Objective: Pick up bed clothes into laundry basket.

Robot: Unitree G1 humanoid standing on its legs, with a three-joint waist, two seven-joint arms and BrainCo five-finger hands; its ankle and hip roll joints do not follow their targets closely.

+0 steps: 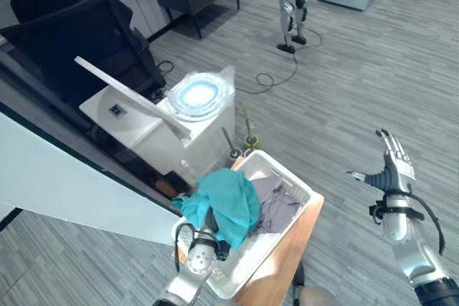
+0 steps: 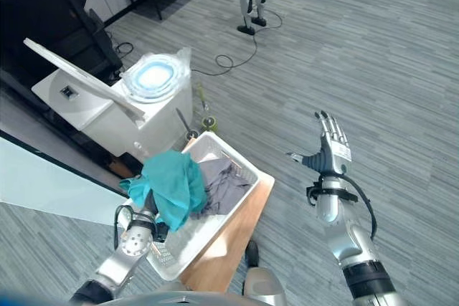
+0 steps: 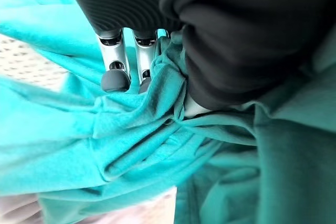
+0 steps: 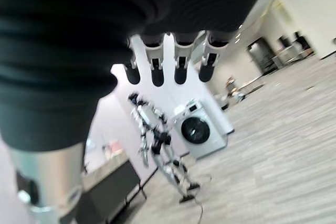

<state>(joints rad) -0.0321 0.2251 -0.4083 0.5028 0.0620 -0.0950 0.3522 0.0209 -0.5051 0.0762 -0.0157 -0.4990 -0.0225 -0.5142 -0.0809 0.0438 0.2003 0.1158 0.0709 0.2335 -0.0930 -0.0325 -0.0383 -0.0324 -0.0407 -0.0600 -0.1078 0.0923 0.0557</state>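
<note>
My left hand (image 3: 122,61) is at the near corner of the laundry basket (image 1: 297,188), fingers curled into the teal cloth (image 1: 228,202), bunched folds gripped. The cloth drapes over the basket's left rim, mostly inside, on top of a grey garment (image 1: 276,202). The basket sits on a wooden counter (image 1: 287,259), its far corner at the counter's far edge. Cloth looks light, soft, floppy; it'll sag and trail, so I judge a gathered bunch mid-fabric is the best hold. My right hand (image 1: 391,166) is raised well off to the right over the floor (image 1: 373,55), fingers straight, spread, empty.
</note>
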